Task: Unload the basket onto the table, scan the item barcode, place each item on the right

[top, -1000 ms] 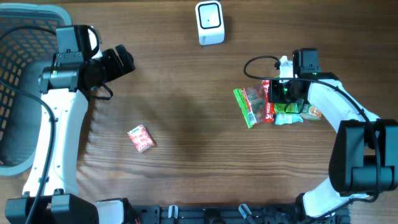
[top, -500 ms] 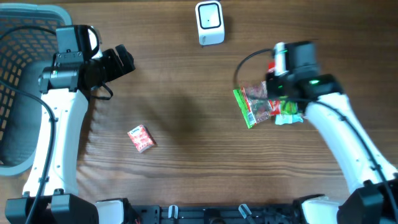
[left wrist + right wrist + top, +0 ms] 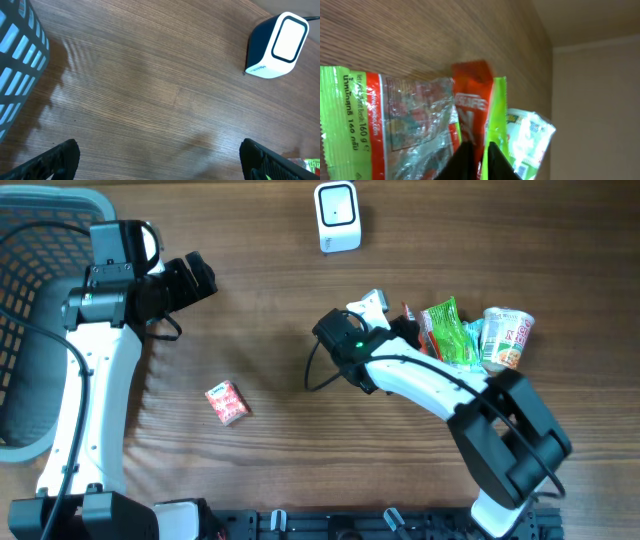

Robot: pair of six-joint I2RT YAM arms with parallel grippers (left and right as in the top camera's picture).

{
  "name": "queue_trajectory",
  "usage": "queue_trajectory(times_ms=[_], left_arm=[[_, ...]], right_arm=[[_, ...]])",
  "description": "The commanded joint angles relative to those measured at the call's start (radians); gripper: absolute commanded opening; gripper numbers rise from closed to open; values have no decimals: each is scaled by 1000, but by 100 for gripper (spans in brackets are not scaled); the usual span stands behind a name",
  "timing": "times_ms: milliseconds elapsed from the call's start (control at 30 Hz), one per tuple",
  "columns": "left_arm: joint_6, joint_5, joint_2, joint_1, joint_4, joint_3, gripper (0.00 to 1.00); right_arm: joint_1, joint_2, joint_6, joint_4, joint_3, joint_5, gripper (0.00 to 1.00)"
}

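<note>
Quick rundown of your setup. Your left gripper (image 3: 204,278) sits up by the basket (image 3: 20,310) on the left side of the table (image 3: 300,460). From the left wrist view its fingers are spread as wide as they go, with nothing but bare wood between them. The barcode scanner (image 3: 337,217) stands at the far edge of the table, roughly in the middle, with its white face up.

The stuff you want to scan is bunched on the right side, well away from the scanner and a bit nearer to you. There's a green-edged snack packet (image 3: 395,125), a red sachet (image 3: 472,97) right beside it, and a noodle cup (image 3: 507,338) at the outer end of the bunch. They all touch or overlap. One more small red packet (image 3: 227,402) lies on its own left of centre, well apart from everything else.

Your right arm is stretched across the table with its wrist near the middle, pointing out at that bunch. In the right wrist view the right gripper (image 3: 479,160) has its two dark tips almost together, with just a thin slit between them. They sit right over the spot where the red sachet meets a green wrapper edge. Honestly, I can't tell if they're pinching a wrapper or just hanging in front of it.
</note>
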Motion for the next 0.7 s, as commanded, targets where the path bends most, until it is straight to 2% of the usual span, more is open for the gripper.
queue_trajectory(times_ms=[0, 33, 267, 367, 467, 600, 667], left_arm=[[13, -3, -7, 7, 3, 6, 100], [13, -3, -7, 7, 3, 6, 100], [13, -3, -7, 7, 3, 6, 100], [13, -3, -7, 7, 3, 6, 100], [13, -3, -7, 7, 3, 6, 100], [13, -3, -7, 7, 3, 6, 100], [13, -3, -7, 7, 3, 6, 100]], right_arm=[[0, 15, 10, 39, -2, -61, 37], [0, 14, 10, 53, -2, -119, 40], [-22, -12, 10, 118, 19, -367, 40], [-37, -109, -85, 108, 72, -670, 40], [-50, -199, -90, 68, 84, -851, 46], [-93, -222, -92, -69, 80, -976, 44], [-105, -209, -93, -111, 56, -1019, 38]])
